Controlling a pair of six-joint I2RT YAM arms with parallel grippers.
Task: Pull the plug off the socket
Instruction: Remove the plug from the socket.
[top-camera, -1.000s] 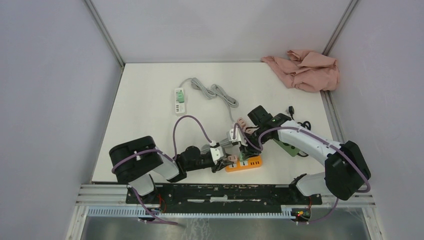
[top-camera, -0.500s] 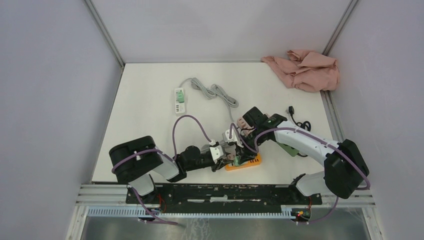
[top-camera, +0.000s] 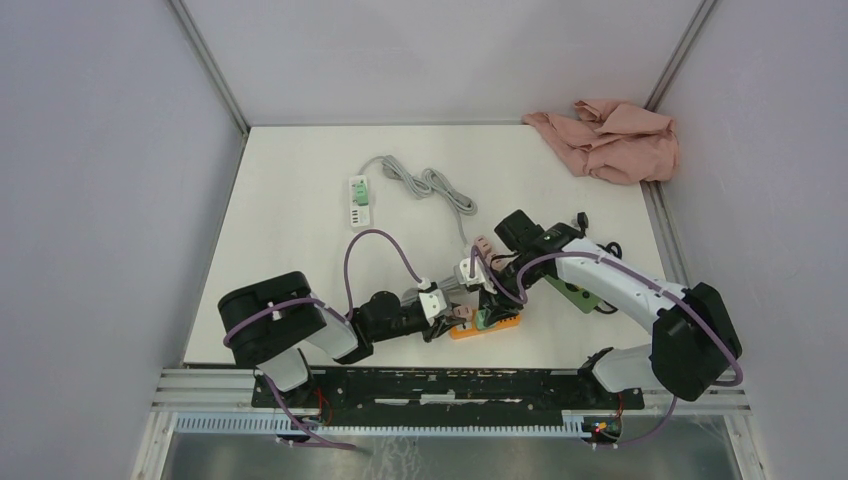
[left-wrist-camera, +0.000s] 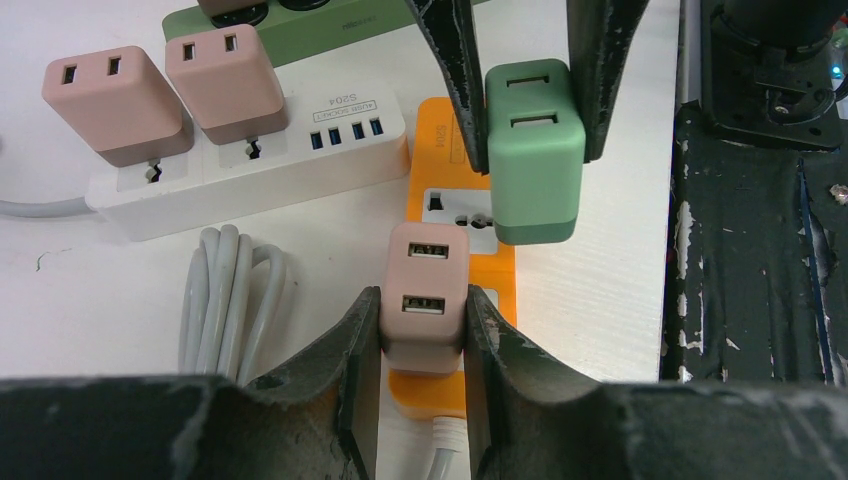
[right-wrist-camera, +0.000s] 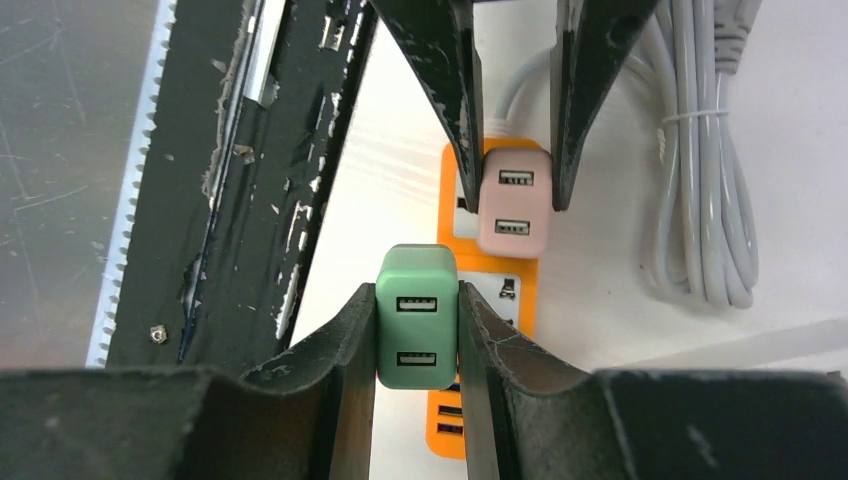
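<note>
An orange power strip lies near the table's front edge. A pink plug stands in its near end, and my left gripper is shut on the plug's sides. My right gripper is shut on a green plug, which the left wrist view shows hanging from above. The green plug looks raised a little over the strip, with an empty socket showing beside it. Both grippers meet over the strip in the top view, left and right.
A white strip carrying two pink plugs lies just behind, with a coiled grey cable. A dark green strip sits under the right arm. Further back are another white strip and a pink cloth. The black base rail borders the table.
The right wrist swung a little left and came back, and the orange strip tilted with it. Both grippers kept hold of their plugs.
</note>
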